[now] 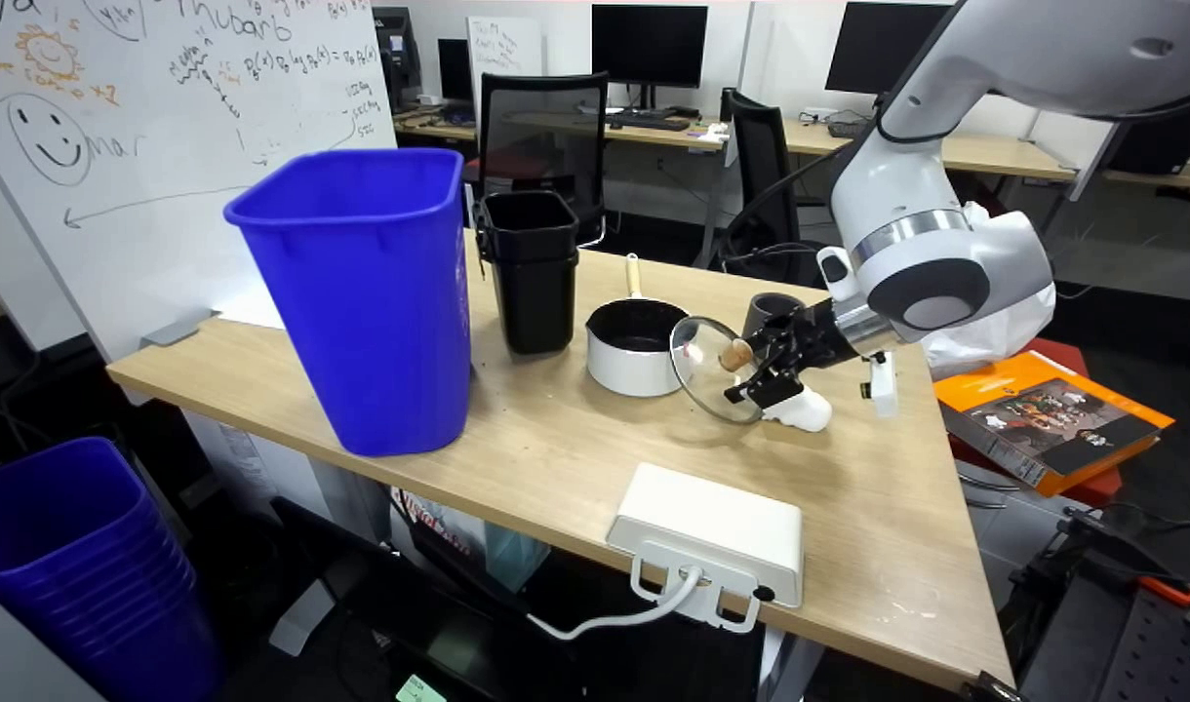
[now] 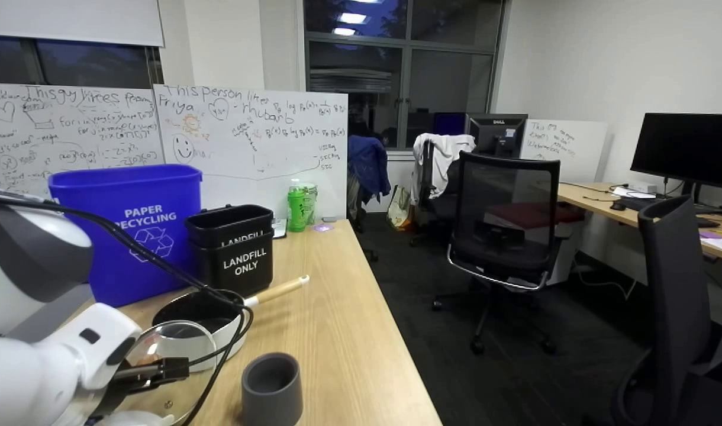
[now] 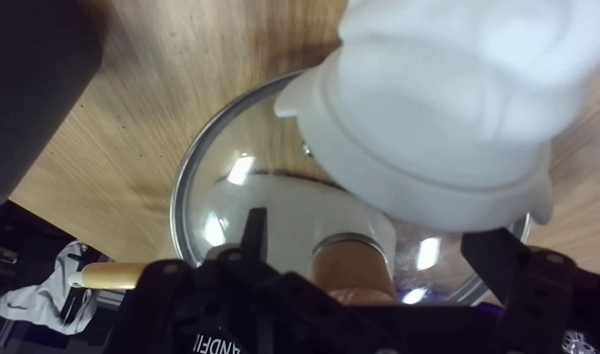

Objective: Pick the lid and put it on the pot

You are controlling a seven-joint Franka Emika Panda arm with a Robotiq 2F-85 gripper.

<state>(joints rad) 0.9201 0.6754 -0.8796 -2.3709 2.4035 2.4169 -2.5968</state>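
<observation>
A glass lid (image 1: 707,375) is tilted steeply over a wooden surface (image 1: 517,434), just beside a white pot (image 1: 629,370) that is uncovered. The lid's wooden knob (image 3: 351,270) is framed by the claw (image 3: 371,246), whose fingers (image 3: 256,231) are parted, with a gap seen on either side; no grip is yet taken. The lid is probably propped by a white object (image 1: 808,411) on the claw's side, a pose by which the knob would be offered to the slanted arm (image 1: 917,214); the contact itself cannot be made out. Whether pot and lid touch cannot be told either. The pot's light wooden handle (image 2: 281,290) is turned toward an edge, off to the side, presumably so that it is kept out of the lid's path. Movement is limited by a gray cup (image 2: 272,393) near the claw and by black bins (image 1: 536,283) beyond the pot; toward the edge where a white box (image 1: 707,526) is set, a broader stretch of the surface is offered. A lift before any leveling seems called for, lest the pot be nudged.
</observation>
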